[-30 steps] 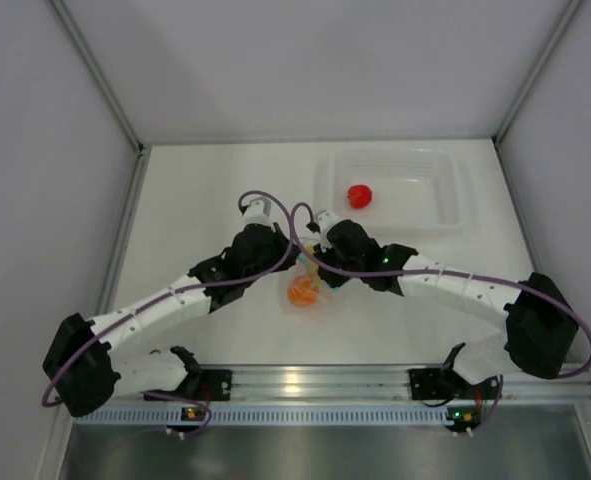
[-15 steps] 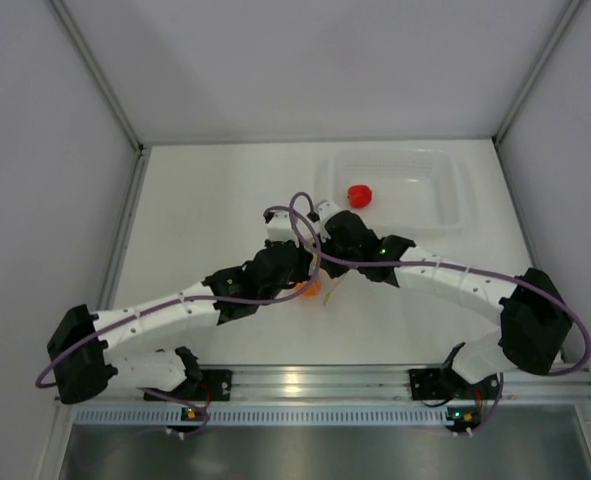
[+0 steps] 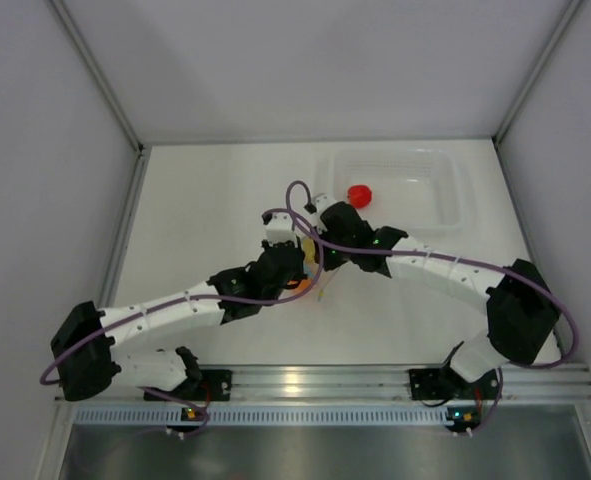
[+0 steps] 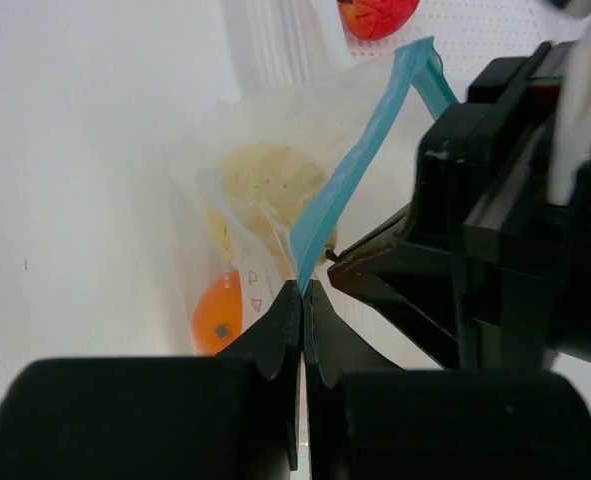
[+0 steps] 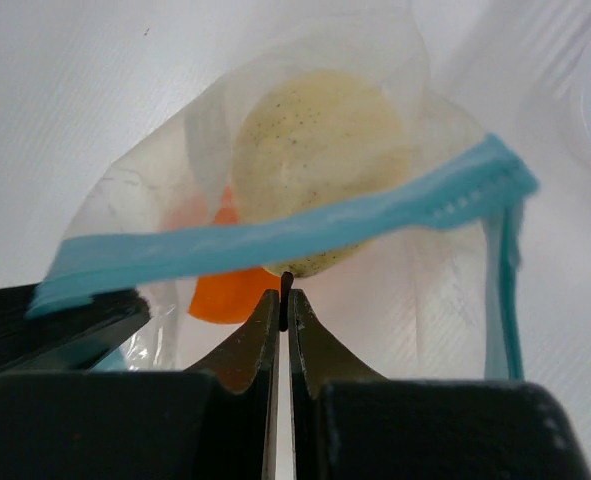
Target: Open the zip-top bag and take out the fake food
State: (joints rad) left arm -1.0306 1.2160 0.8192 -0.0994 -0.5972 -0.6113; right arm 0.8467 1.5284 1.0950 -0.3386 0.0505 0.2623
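Observation:
The zip-top bag (image 4: 275,120) hangs between my two grippers, near the tray's corner in the top view (image 3: 320,287). My left gripper (image 4: 303,288) is shut on its light blue zip strip (image 4: 360,150). My right gripper (image 5: 283,295) is shut on the dark stem (image 5: 286,281) of the yellow pear (image 5: 325,140), which sits at the bag's mouth behind the strip (image 5: 275,240). The orange fruit (image 5: 230,297) lies deeper in the bag, also seen in the left wrist view (image 4: 218,318). The red fruit (image 3: 359,196) lies in the tray.
The clear rigid tray (image 3: 445,205) stands at the back right, just beyond the grippers. Both arms cross the middle of the table and their wrists (image 3: 275,268) nearly touch. Grey walls close in the left, right and far sides.
The right gripper has moved slightly back toward the tray, and the left has barely moved. The bag no longer lies on the table, and the orange fruit is now mostly hidden under the left wrist.

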